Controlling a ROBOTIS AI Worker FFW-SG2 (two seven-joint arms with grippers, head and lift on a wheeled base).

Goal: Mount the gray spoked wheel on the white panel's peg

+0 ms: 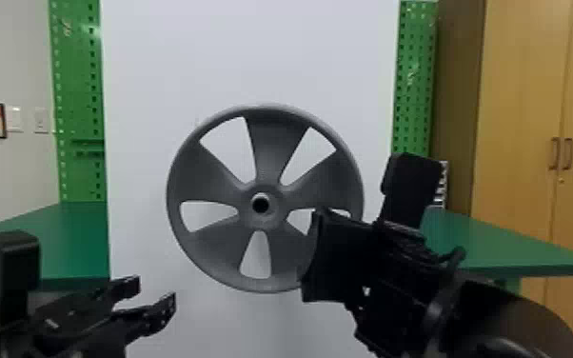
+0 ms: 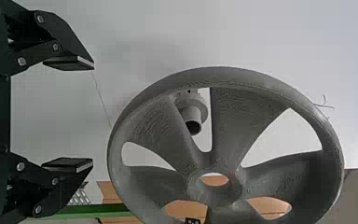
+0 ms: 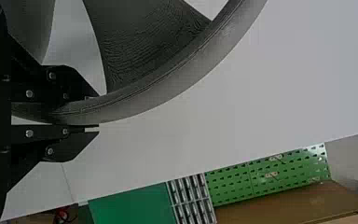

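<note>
Gray spoked wheel (image 1: 271, 143) stands upright on the near side of the white panel (image 1: 252, 57), apart from it. The right gripper (image 3: 93, 113) grasps the wheel by the right side of its rim (image 3: 158, 100); the left gripper (image 2: 92, 114) is spread and free, low on the near left. The peg (image 2: 192, 114) projects from the panel, on the far side of the hub (image 2: 214, 195). Recommended procedure: keep the wheel face parallel to the panel, center the hub bore on the peg, then advance slowly. Caution: a one-sided hold may let the wheel tilt and bind; steady the left rim if required.
</note>
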